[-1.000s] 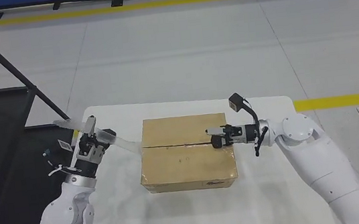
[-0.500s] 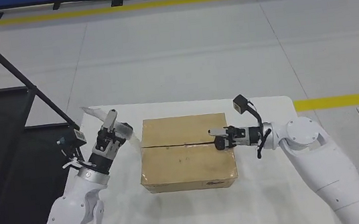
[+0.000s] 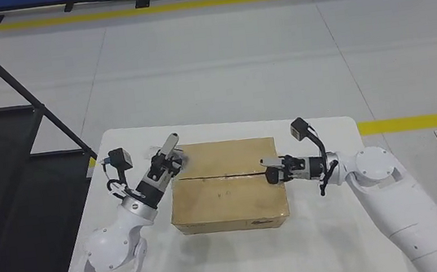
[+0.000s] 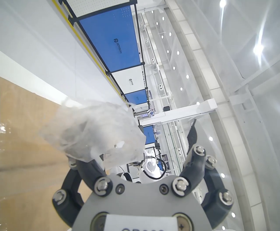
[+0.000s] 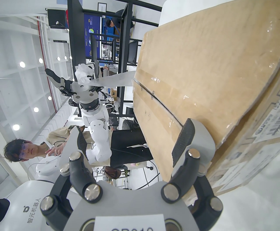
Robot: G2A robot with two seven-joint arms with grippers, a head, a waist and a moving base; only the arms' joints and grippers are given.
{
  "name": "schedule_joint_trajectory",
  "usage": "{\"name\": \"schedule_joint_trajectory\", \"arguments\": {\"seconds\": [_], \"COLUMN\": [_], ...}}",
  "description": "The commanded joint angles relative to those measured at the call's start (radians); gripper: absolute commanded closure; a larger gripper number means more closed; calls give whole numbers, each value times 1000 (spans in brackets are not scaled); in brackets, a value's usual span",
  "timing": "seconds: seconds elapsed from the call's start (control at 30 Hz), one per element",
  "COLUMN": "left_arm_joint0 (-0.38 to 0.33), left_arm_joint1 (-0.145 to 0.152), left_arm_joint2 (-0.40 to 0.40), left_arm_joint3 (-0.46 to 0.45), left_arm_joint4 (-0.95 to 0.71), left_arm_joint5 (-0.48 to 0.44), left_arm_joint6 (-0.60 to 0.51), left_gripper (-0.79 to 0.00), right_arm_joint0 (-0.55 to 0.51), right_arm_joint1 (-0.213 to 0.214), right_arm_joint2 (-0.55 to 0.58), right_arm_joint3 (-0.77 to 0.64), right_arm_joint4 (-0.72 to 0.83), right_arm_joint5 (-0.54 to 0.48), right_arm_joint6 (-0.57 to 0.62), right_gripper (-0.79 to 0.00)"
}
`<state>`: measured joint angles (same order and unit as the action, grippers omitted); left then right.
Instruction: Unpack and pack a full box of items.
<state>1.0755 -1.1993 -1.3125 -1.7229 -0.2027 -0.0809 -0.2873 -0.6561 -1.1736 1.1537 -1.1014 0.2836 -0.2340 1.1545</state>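
- Box (image 3: pixel 225 188) sits mid worktop (image 3: pixel 328 229), flaps closed, with the seam (image 3: pixel 223 175) running left to right across its top.
- Right gripper (image 3: pixel 270 171) is at the box's right edge by the seam end. Its fingers are spread and grip nothing; one finger (image 5: pixel 186 140) seems to rest on the top face. The forearm is roughly level, pointing in across the box.
- Left gripper (image 3: pixel 165 153) is raised over the box's far-left corner, angled up, fingers wide apart. A clear tape wad (image 4: pixel 91 129) is stuck on one finger, not pinched.
- Tape strip (image 5: pixel 113 79) stretches from the wad to the seam's left end.
- Step looks like stripping tape off the seam. Probably best to pull steadily in line with the seam while the right gripper braces the box against sliding. Closing on the wad would likely hold it safer.
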Motion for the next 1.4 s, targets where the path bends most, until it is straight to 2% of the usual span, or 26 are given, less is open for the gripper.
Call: {"name": "schedule_joint_trajectory", "arguments": {"seconds": [0.0,0.4,1.37], "left_arm_joint0": [-4,-45,-191], "left_arm_joint1": [-2,-12,-62], "left_arm_joint2": [10,56,227], "left_arm_joint3": [1,16,173], "left_arm_joint4": [5,43,130], "left_arm_joint5": [1,6,30], "left_arm_joint6": [-1,-34,-28], "left_gripper": [-785,-785,-785], "right_arm_joint0": [-9,-72,-254], "right_arm_joint1": [4,26,83], "right_arm_joint2": [10,71,241], "right_arm_joint3": [-6,-63,-95], "right_arm_joint4": [3,18,138], "right_arm_joint5": [-7,-45,-168], "right_arm_joint6": [-1,-8,38], "right_gripper": [-785,-785,-785]}}
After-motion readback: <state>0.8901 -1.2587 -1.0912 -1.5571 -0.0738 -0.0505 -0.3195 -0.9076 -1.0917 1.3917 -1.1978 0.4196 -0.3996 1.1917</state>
